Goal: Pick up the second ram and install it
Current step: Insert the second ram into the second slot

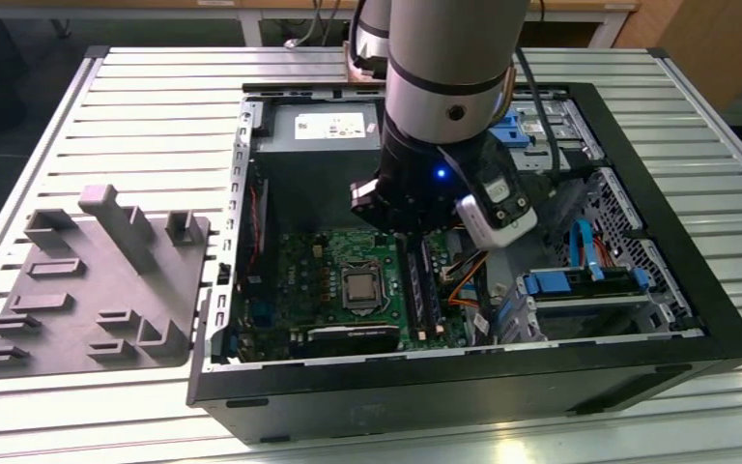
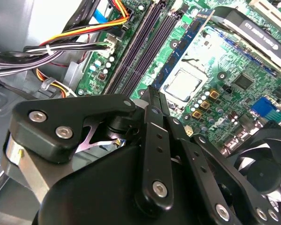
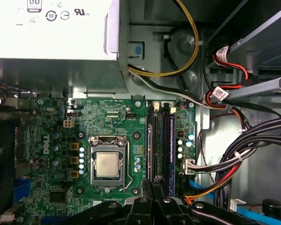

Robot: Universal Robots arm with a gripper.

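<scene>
The second ram (image 2: pixel 182 47), a dark-blue stick, stands on edge in the slot row beside the bare processor (image 2: pixel 185 84). In the second wrist view my gripper (image 2: pixel 153 91) has its fingertips drawn together right at the stick's near end; whether they touch it I cannot tell. In the first wrist view the gripper (image 3: pixel 160 180) hovers over one end of the long black memory slots (image 3: pixel 160 140). The exterior view shows the gripper (image 1: pixel 413 235) lowered inside the open computer case, just above the slots (image 1: pixel 420 285).
A grey plastic holder tray (image 1: pixel 88 290) lies on the slatted table at the exterior view's left. The case walls (image 1: pixel 474 372) surround the arm. A power supply (image 3: pixel 51 33) and cable bundles (image 3: pixel 234 154) crowd the slots; a black fan (image 2: pixel 262 164) is beyond the processor.
</scene>
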